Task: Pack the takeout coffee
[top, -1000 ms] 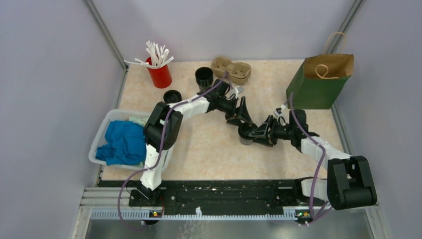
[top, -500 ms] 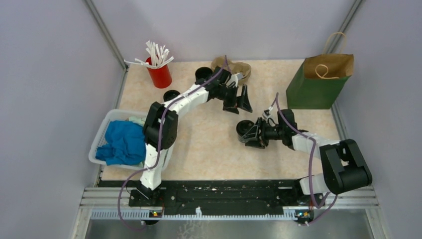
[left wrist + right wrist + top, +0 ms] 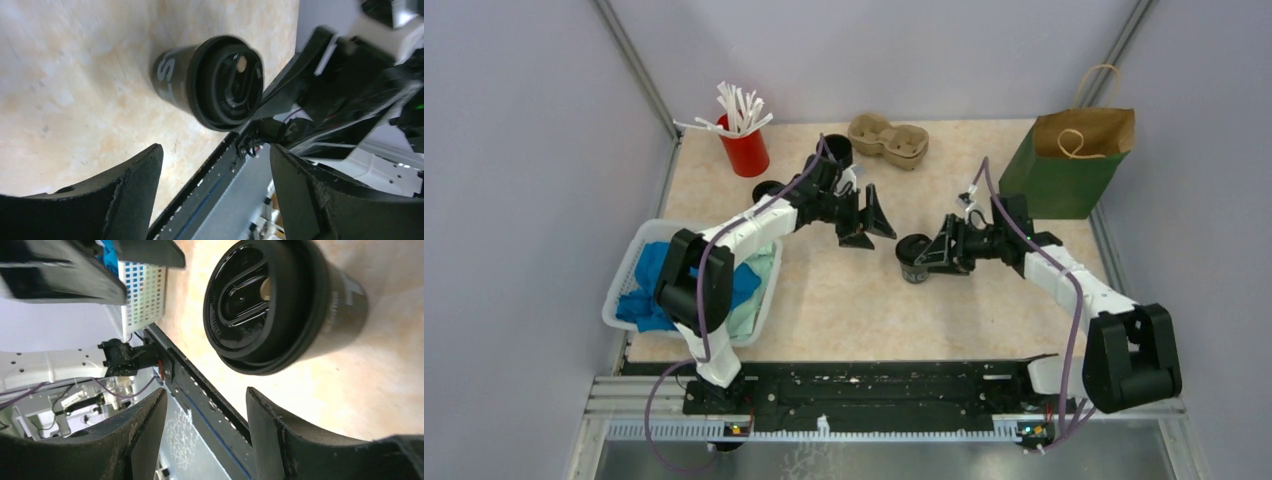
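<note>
The takeout coffee [image 3: 913, 257] stands upright with its black lid on, on the bare table [image 3: 844, 300] a little right of the middle, between the two grippers and gripped by neither. The right gripper [image 3: 932, 256] points left at it, low over the surface, jaws only part open; in the right wrist view the cup [image 3: 280, 305] sits just ahead of the fingertips, not between them. That arm rises from its base at the near right, bends at the elbow and runs its forearm up and left. The left gripper [image 3: 874, 228] faces the cup from the other side, somewhat apart from it, jaws wide and holding nothing; its arm folds over the white basket [image 3: 621, 283] of blue cloth [image 3: 639, 305] and stretches right. The table is pale beige and mottled. At the back stand a red cup of white sticks [image 3: 744, 150], an open black cup [image 3: 834, 150] and a brown pulp tray [image 3: 888, 138]; a green and brown paper bag [image 3: 1069, 160] stands at the far right. Plain lilac-grey walls enclose the cell.
</note>
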Robot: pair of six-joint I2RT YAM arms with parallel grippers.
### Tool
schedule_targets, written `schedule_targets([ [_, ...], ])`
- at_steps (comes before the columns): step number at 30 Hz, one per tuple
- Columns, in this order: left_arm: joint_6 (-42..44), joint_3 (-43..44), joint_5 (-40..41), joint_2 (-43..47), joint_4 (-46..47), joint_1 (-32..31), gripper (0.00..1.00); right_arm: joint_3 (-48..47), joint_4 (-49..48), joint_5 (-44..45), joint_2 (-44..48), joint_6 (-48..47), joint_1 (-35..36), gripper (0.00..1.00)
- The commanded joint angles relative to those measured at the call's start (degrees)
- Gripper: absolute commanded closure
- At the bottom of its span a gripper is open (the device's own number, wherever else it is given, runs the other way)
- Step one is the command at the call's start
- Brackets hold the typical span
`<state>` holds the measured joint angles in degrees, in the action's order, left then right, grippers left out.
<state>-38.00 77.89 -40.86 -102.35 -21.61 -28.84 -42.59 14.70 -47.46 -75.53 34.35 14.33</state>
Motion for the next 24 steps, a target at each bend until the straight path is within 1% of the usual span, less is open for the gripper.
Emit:
schedule_targets([
  [1,-9.67,-7.19,-5.22,2.45,11.89,-0.87,0.16,-1.38,12.22,-0.84,4.37,-10.12,-5.78,0.41],
  [4,-10.09,-7.43,-5.88,1.88,11.80,-1.36,0.15,-0.53,12.15,-1.73,4.65,-10.98,-9.74,0.38],
  [7,-10.75,-7.34,-7.28,0.26,13.51,-2.89,0.13,-1.12,7.79,-3.28,3.00,-8.21,-10.80,0.34],
  [10,-11.68,-6.80,-7.67,-1.21,14.48,-4.09,0.17,-2.33,3.01,-4.24,0.41,-4.97,-10.83,0.32],
  [13,-11.70,-6.86,-7.34,-1.74,14.20,-4.85,0.20,-3.67,0.44,-5.25,-2.47,-4.43,-10.81,0.33],
  [19,-11.24,-7.05,-7.21,-2.63,12.55,-5.81,0.30,-7.00,1.66,-4.69,-7.93,-7.76,-10.81,0.38],
  [22,-10.38,-6.63,-6.97,-2.82,11.10,-6.07,0.35,-7.52,0.31,-5.37,-8.67,-6.56,-11.12,0.44],
  [24,-9.50,-6.46,-6.47,-2.77,10.00,-6.10,0.38,-7.19,-0.50,-5.70,-8.61,-5.78,-11.48,0.44],
])
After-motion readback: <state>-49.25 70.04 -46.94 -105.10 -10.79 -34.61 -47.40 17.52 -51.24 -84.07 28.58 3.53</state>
